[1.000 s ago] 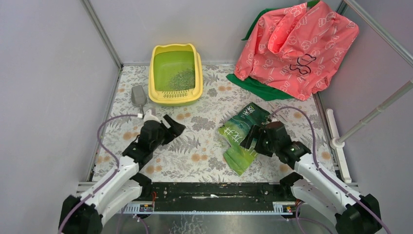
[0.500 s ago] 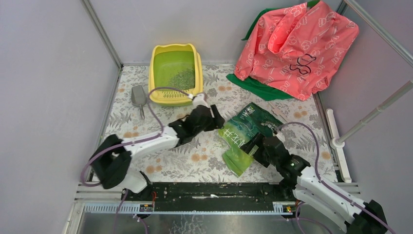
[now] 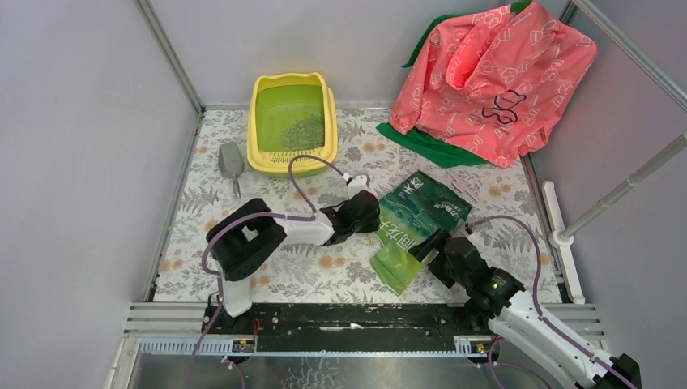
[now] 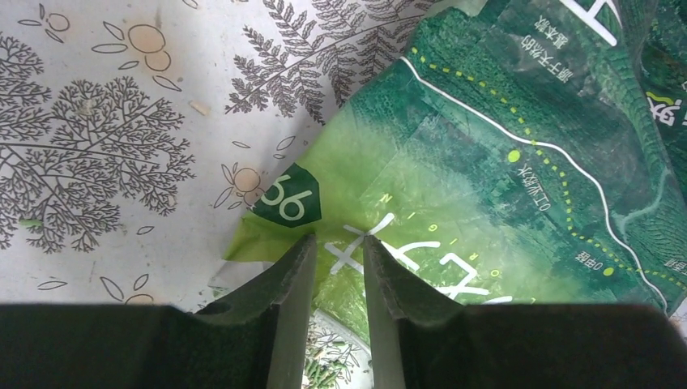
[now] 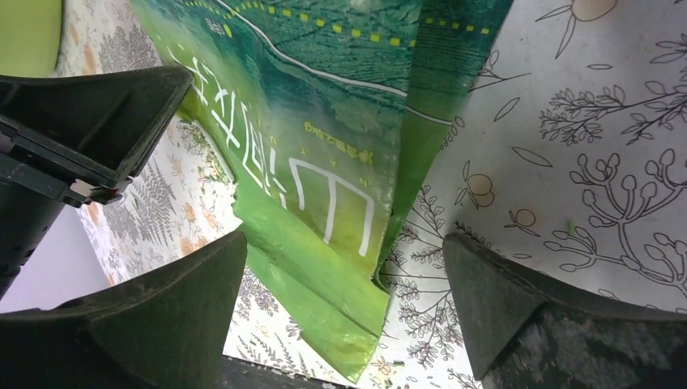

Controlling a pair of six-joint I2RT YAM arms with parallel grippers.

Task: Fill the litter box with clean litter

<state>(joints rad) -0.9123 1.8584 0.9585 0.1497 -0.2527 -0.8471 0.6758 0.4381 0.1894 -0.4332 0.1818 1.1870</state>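
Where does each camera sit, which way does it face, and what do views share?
Top external: above, behind the arm bases, facing down; both arms show.
Left wrist: on the left arm, facing down at the green bag; left gripper shows.
Right wrist: on the right arm, facing the bag; right gripper shows.
Shared: all three see the bag.

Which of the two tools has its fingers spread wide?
The right tool: its fingers stand far apart over the green bag, while the left tool holds its fingers nearly together at the bag's corner.
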